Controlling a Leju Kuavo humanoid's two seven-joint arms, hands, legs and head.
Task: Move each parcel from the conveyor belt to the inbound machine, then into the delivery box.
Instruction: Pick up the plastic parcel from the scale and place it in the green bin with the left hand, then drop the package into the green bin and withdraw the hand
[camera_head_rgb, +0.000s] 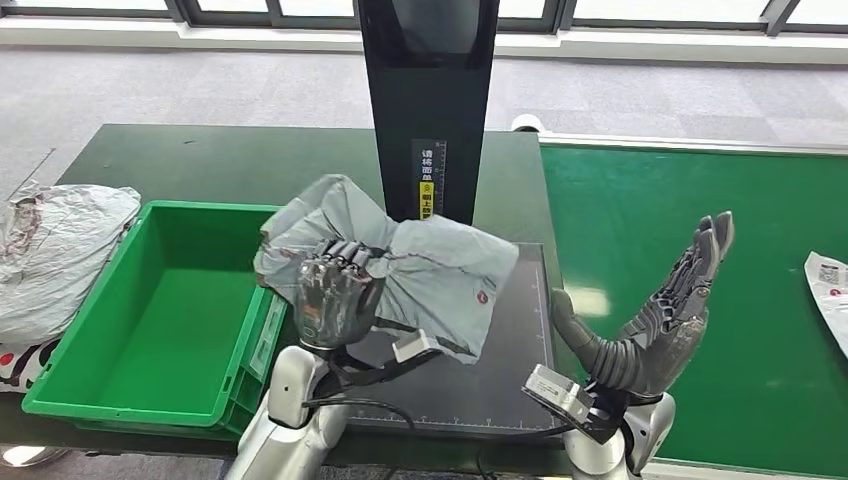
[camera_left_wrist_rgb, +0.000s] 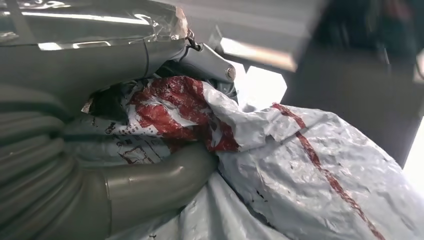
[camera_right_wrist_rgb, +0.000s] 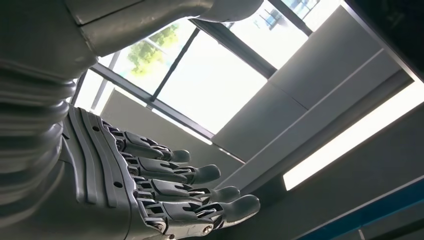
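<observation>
Presently: parcel at the machine, not yet boxed.
Left hand (camera_head_rgb: 335, 295) fingers (camera_head_rgb: 345, 258) curl into a grey parcel (camera_head_rgb: 440, 270), holding it above the scanner plate (camera_head_rgb: 500, 370) beside the empty green box (camera_head_rgb: 160, 310). Right hand (camera_head_rgb: 665, 320) is spread, holding nothing. Another parcel (camera_head_rgb: 828, 285) waits on the belt (camera_head_rgb: 690, 220); boxing remains.
</observation>
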